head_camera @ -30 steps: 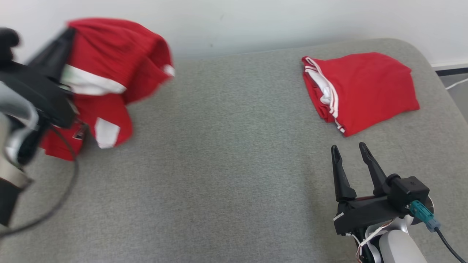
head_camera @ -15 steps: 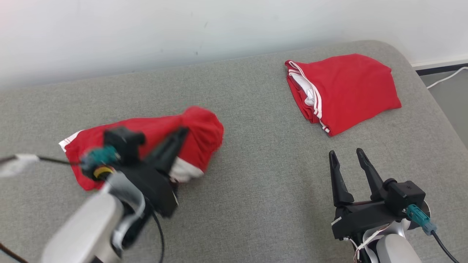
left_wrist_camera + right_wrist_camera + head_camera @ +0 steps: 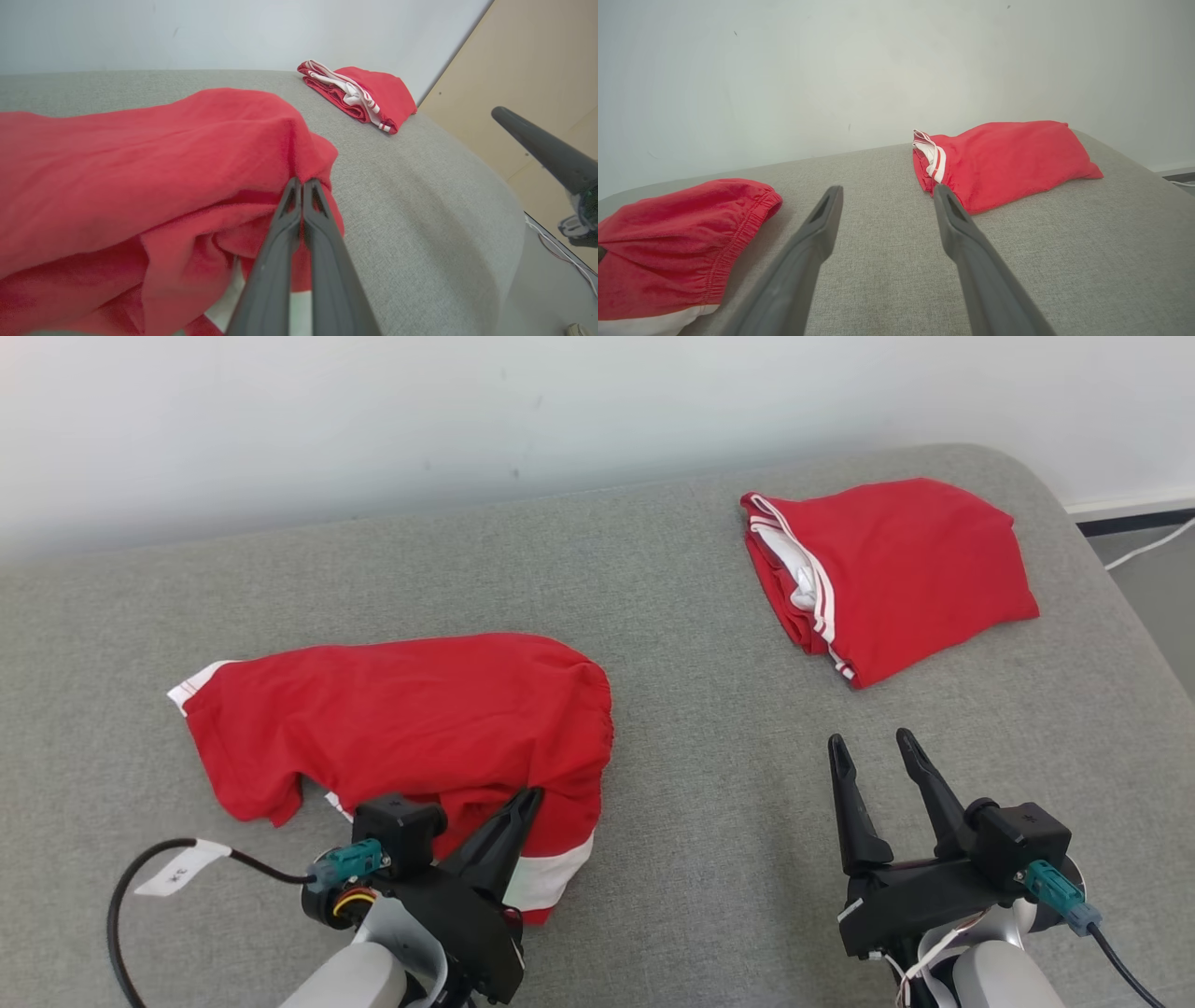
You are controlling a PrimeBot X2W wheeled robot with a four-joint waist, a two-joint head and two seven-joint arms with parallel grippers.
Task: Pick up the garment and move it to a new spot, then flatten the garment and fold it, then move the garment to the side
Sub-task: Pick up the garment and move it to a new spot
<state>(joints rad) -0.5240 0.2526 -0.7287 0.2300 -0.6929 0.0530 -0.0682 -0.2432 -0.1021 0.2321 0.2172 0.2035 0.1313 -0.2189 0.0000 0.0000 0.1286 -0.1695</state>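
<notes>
The garment [image 3: 401, 719], red shorts with white trim and an elastic waistband, lies crumpled on the grey padded surface [image 3: 672, 728], left of centre. My left gripper [image 3: 527, 795] is at its near right edge, shut, with a fold of the red cloth pinched at the fingertips [image 3: 302, 182]. The left wrist view shows the garment [image 3: 140, 163] bunched to the left of the fingers. My right gripper [image 3: 870, 747] hovers open over bare surface at the lower right, holding nothing. In the right wrist view the garment [image 3: 668, 233] lies to the left of the open right gripper [image 3: 887, 191].
A second red garment [image 3: 896, 569], folded, with white stripes, lies at the back right, also the folded garment [image 3: 1004, 154] in the right wrist view. A pale wall [image 3: 560, 401] runs behind. The surface rounds off at the right, with floor and a white cable [image 3: 1144, 546] beyond.
My left gripper brought the garment down from high at the left onto the surface and pulled toward me, so the cloth now lies crumpled. The head camera shifted. The right gripper stayed open.
</notes>
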